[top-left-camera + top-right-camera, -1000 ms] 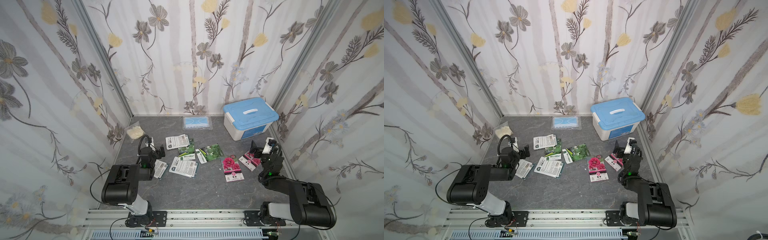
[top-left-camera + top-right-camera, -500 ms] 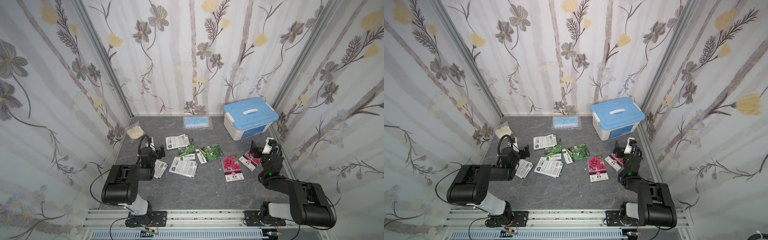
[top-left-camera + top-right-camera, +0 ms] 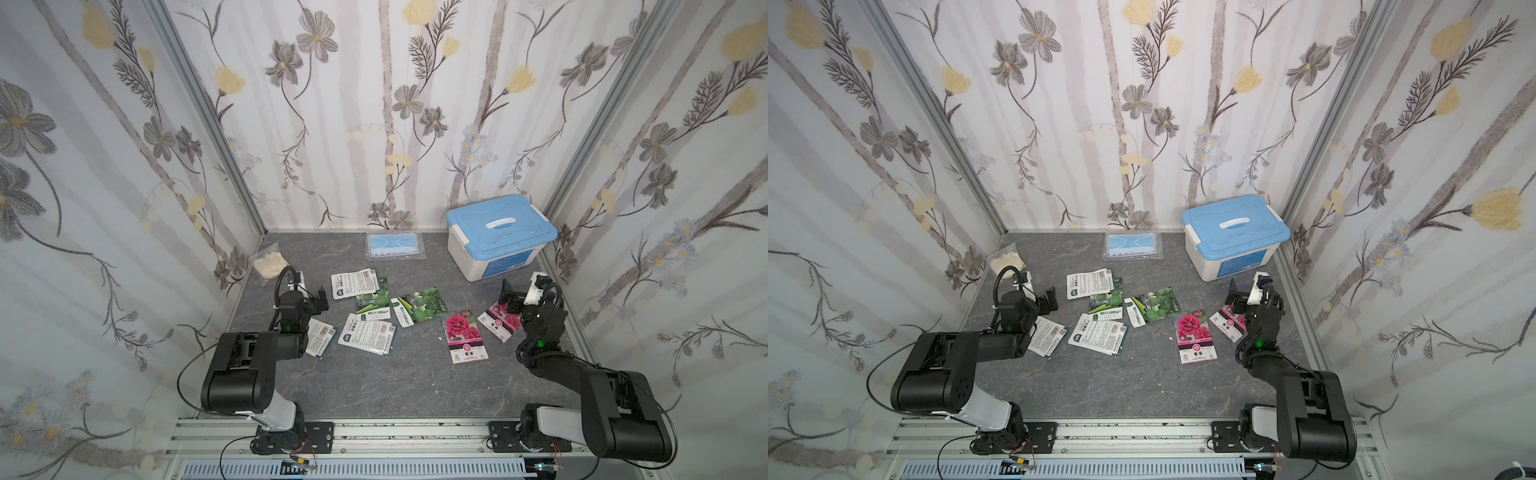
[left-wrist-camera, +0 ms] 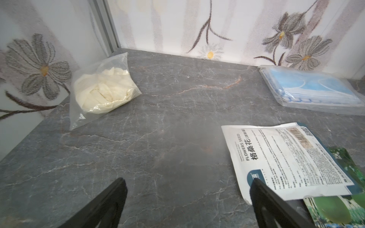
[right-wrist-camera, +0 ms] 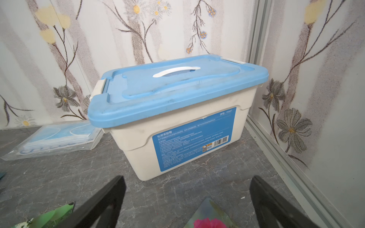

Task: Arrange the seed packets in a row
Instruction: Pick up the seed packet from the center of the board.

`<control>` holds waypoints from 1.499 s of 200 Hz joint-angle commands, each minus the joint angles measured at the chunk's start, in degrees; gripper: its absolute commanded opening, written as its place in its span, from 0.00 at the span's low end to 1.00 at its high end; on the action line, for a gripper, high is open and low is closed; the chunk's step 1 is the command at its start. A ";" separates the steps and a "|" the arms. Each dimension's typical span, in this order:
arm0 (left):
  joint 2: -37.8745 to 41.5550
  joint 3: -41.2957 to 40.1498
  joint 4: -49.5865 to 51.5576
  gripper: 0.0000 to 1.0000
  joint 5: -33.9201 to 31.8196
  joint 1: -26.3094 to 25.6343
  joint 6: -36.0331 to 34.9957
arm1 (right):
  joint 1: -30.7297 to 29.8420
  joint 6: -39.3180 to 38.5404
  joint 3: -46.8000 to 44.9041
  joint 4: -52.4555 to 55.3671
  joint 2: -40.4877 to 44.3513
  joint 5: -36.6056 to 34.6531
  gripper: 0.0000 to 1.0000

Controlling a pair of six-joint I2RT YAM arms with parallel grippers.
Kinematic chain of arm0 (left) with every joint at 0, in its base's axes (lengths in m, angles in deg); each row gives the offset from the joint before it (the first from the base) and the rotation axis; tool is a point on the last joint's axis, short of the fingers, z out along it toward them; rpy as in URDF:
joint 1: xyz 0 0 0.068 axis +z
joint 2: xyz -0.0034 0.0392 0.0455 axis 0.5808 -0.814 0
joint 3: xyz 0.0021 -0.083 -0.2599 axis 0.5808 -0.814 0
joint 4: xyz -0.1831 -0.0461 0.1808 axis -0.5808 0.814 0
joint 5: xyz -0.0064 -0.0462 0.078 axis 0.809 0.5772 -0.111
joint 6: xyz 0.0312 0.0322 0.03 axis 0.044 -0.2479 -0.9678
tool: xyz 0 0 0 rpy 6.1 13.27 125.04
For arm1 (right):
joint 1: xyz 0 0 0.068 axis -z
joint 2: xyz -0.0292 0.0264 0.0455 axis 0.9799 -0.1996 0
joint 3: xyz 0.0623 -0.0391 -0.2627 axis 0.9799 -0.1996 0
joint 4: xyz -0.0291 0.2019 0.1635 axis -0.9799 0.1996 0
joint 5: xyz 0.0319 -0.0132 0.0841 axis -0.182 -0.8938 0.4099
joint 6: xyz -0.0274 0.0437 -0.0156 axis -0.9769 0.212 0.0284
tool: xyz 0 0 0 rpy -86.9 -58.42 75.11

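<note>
Seed packets [image 3: 462, 337], flat glossy rectangles, veined grey tabletop [image 3: 374, 382], left tool [image 4: 187, 180] and right tool [image 5: 187, 178] spread, empty

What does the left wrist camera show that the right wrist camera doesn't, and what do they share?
Left wrist only: the clear bag of cream stuff in the corner, and a white-backed seed packet face down. Right wrist only: the blue-lidded box, lid on, and a corner of a red-pink bloom packet. Both: the bagged blue masks, grey tabletop, an edge of a green packet (same one or not, I cannot tell), and each arm's own tool, left tool and right tool, open and empty.
</note>
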 commanded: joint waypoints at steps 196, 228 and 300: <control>31.85 6.64 78.10 1.00 -4.36 -7.89 51.12 | -52.15 13.06 52.25 35.33 -34.84 17.45 0.98; 31.93 1.94 75.22 1.00 -2.77 -7.81 53.43 | -52.89 14.17 62.75 39.73 -44.47 19.19 0.97; 37.75 -7.23 62.74 0.91 -1.03 -7.16 55.48 | -52.98 16.80 71.03 41.00 -53.84 21.49 0.93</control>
